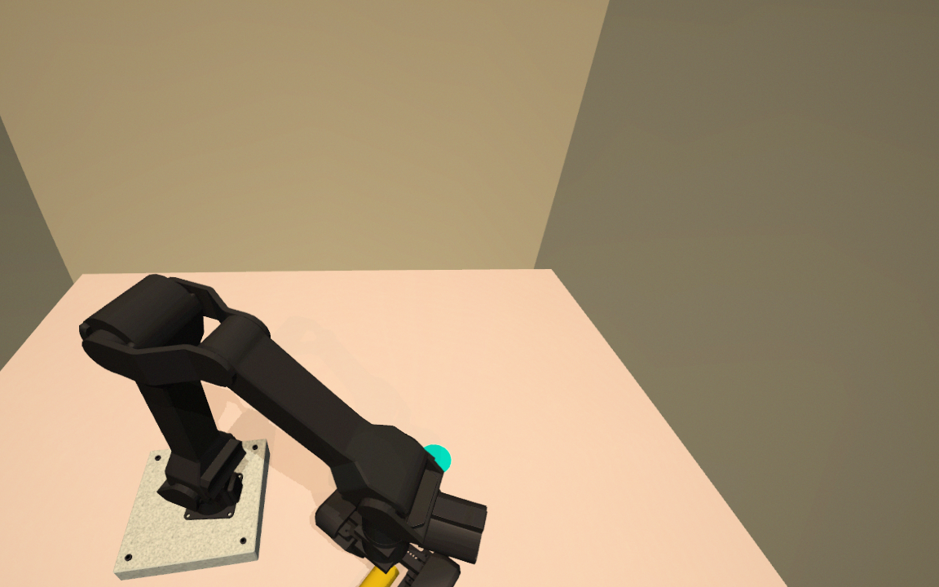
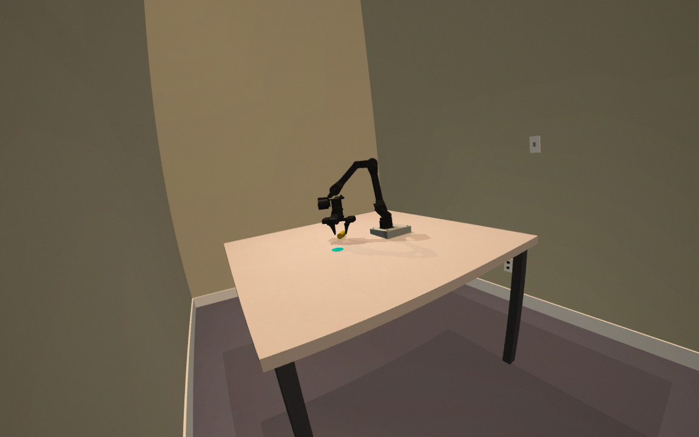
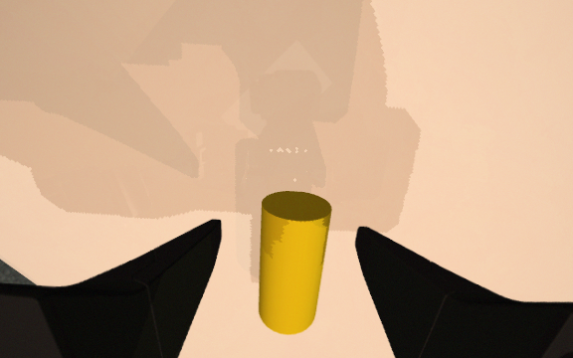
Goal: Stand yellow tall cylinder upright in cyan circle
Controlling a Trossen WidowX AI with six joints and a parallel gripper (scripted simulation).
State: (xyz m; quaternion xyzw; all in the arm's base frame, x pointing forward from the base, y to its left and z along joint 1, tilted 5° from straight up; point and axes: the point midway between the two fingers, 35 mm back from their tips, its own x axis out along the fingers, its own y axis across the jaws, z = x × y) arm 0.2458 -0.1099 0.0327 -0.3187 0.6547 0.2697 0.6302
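At worktop (image 1: 604,408) front edge, top view: arm hides part of cyan circle (image 1: 439,457) | exterior: claw (image 2: 339,230) poised over lying yellow cylinder (image 2: 341,234) | wrist: fingers parted, straddling cylinder, not touching it.

yellow cylinder (image 3: 293,264) – darker olive end face; cyan circle (image 2: 337,249); black arm (image 1: 290,394) and gripper (image 3: 288,239); peach table (image 2: 395,282); grey speckled base plate (image 1: 166,532).

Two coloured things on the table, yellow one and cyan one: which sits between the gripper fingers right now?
The yellow cylinder: it lies on its side in the gap of the open gripper, untouched. The cyan circle is a flat mark off to the side.
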